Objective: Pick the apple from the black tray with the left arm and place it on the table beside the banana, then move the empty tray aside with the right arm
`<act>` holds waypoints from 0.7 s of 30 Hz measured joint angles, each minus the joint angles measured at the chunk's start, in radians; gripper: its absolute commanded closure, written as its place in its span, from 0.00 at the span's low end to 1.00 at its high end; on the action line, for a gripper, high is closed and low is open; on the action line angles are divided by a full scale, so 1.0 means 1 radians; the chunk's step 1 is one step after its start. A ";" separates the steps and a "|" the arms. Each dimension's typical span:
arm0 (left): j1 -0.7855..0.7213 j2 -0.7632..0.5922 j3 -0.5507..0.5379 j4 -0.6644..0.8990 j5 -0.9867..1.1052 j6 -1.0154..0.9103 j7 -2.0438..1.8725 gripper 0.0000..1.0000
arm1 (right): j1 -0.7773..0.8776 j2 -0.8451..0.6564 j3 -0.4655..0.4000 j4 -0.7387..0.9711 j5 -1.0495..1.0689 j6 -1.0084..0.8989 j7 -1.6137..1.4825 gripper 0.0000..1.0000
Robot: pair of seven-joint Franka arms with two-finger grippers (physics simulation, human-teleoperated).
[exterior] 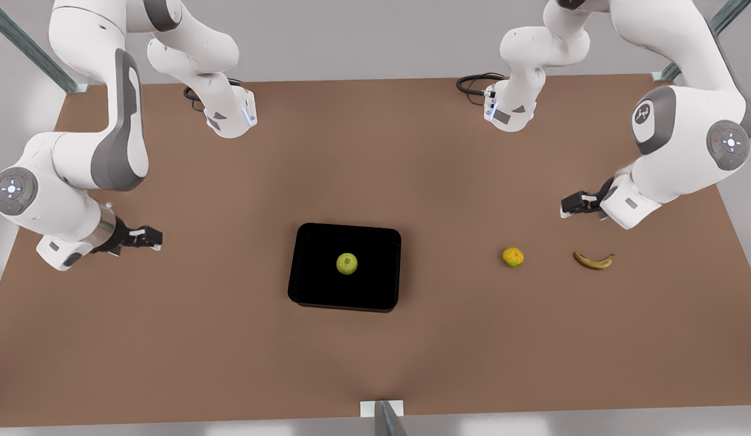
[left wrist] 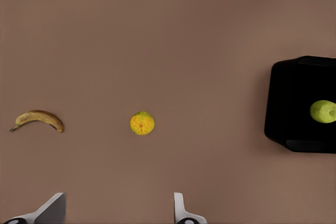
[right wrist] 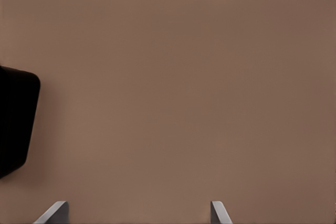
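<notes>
Over the worktop (exterior: 230, 339) on the front view's right, my left pincer (exterior: 567, 206) hangs above bare brown surface, forearm folded low and the wrist reaching toward the middle. Its fingers (left wrist: 179, 209) are spread wide with nothing between them, and from that wrist I look down on the banana (left wrist: 38, 119), the orange-yellow fruit (left wrist: 142, 123) and one side of the black tray (left wrist: 294, 77). On the front view's left, my right pincer (exterior: 152, 237) hovers the same way, elbow bent, wrist pointing inward. It too is released, its fingers (right wrist: 219, 212) parted over empty brown, with a corner of the tray (right wrist: 16, 124) at the edge of that wrist's sight.

The black tray (exterior: 308, 242) lies flat near the middle of the worktop, well apart from both pincers. The apple (exterior: 347, 263) sits inside it, roughly central, clear of the rim. The orange-yellow fruit (exterior: 512, 257) rests on the worktop between tray and banana (exterior: 593, 261), near the banana but not touching it.

I can read no writing anywhere.
</notes>
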 measured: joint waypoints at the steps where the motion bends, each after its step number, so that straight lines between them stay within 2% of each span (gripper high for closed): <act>1: 0.000 0.001 -0.001 0.002 -0.001 0.010 -0.001 0.00 | 0.000 -0.001 0.000 0.000 -0.001 0.015 -0.007 0.00; 3: -0.038 0.006 -0.008 0.007 0.002 0.027 -0.004 0.00 | 0.000 0.000 0.000 0.001 -0.005 0.037 -0.021 0.00; 4: -0.109 0.042 -0.017 0.049 0.008 0.035 -0.019 0.00 | 0.000 0.000 0.000 0.001 -0.007 0.046 -0.027 0.00; 7: -0.400 0.239 -0.037 0.281 0.037 0.052 -0.112 0.00 | 0.000 0.003 -0.003 0.001 -0.009 0.065 -0.044 0.00; 11: -0.632 0.533 -0.040 0.491 0.073 0.127 -0.282 0.00 | -0.014 0.008 -0.017 0.044 -0.023 0.056 -0.062 0.00; 13: -0.698 0.630 -0.040 0.521 0.119 0.178 -0.368 0.00 | -0.011 0.008 -0.014 0.055 -0.025 0.050 -0.070 0.00; 17: -0.725 0.754 -0.030 0.527 0.176 0.310 -0.531 0.00 | -0.004 0.008 -0.009 0.088 -0.032 0.034 -0.082 0.00; 21: -0.765 0.817 -0.025 0.526 0.227 0.430 -0.681 0.00 | 0.021 0.011 -0.007 0.098 -0.048 -0.003 -0.086 0.00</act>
